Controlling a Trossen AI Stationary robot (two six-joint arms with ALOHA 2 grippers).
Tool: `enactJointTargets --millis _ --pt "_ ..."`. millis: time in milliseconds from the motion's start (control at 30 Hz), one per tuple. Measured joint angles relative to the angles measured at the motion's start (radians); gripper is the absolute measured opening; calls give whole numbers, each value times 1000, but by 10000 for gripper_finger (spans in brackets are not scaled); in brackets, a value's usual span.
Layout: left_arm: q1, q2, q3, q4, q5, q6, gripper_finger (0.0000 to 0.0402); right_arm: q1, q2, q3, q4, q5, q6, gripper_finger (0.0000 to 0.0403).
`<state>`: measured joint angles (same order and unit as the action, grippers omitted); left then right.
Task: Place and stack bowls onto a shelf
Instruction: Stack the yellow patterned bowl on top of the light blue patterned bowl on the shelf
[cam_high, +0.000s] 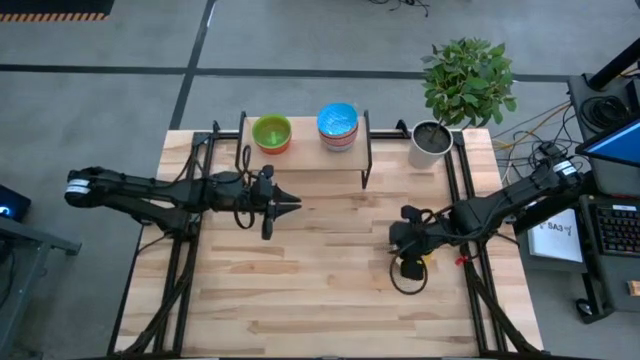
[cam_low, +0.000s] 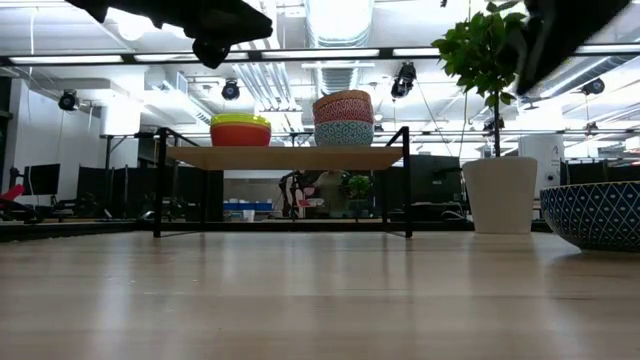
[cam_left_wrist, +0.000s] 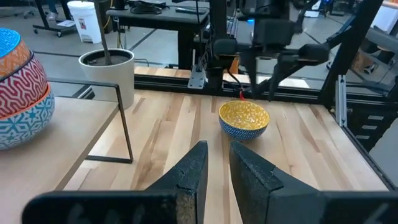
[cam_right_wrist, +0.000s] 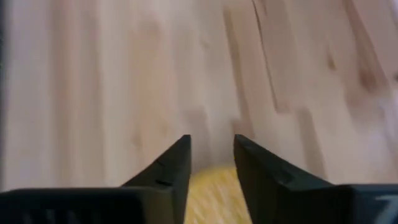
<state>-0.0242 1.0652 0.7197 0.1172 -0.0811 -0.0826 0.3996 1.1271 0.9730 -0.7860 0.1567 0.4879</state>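
Here the right end effector (cam_high: 411, 262), fingers parted, hovers over the gold bowl (cam_left_wrist: 244, 118) at the desk's (cam_high: 300, 290) four o'clock, while the left end effector (cam_high: 290, 203) waits, state unclear.

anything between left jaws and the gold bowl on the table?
Nothing: left wrist view shows bare wooden tabletop from the left gripper to the gold bowl. High view agrees; the right gripper hovers over that bowl.

**Hidden, cropped and blurred parts**

In the high view, the right gripper (cam_high: 408, 262) covers nearly all of the gold bowl (cam_high: 422, 262) beneath it. The right wrist view is blurred; only a yellow smear shows between its fingers (cam_right_wrist: 171, 168). In the low view, that bowl is cut off by the right edge.
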Motion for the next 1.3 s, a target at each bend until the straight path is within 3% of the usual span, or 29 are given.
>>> enactJointTargets --millis 267,767,933,1133,1300 --pt "1 1 0 3 -8 -1 49 -29 1 -71 -191 80 -17 176" --pt "1 1 -2 2 -8 -5 49 -126 2 -292 -91 16 -17 178" --pt "1 1 -2 2 -8 -9 49 -158 2 -339 2 19 -17 141" --pt "1 1 -2 -1 -8 -13 49 -191 0 -352 60 16 -31 25" --pt "1 2 -2 0 -9 -39 49 -190 -2 -319 107 94 -44 13"
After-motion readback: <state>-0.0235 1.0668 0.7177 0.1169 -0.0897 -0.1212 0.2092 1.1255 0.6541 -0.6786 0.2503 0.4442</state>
